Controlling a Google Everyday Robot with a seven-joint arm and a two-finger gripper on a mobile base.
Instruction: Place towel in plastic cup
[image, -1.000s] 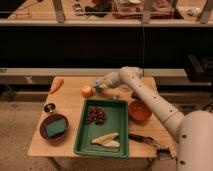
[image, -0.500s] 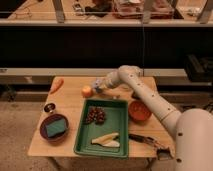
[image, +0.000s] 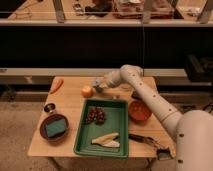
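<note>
the gripper hangs near the back edge of the table, just right of the orange fruit; whether it is clenched or released can't be told. a pale grey-blue lump right at it may be the towel or the plastic cup (the two can't be separated here). the towel looks soft and light, best pinched at its bulk. the green tray lies in front, the orange bowl to its right, a carrot at the back left corner
</note>
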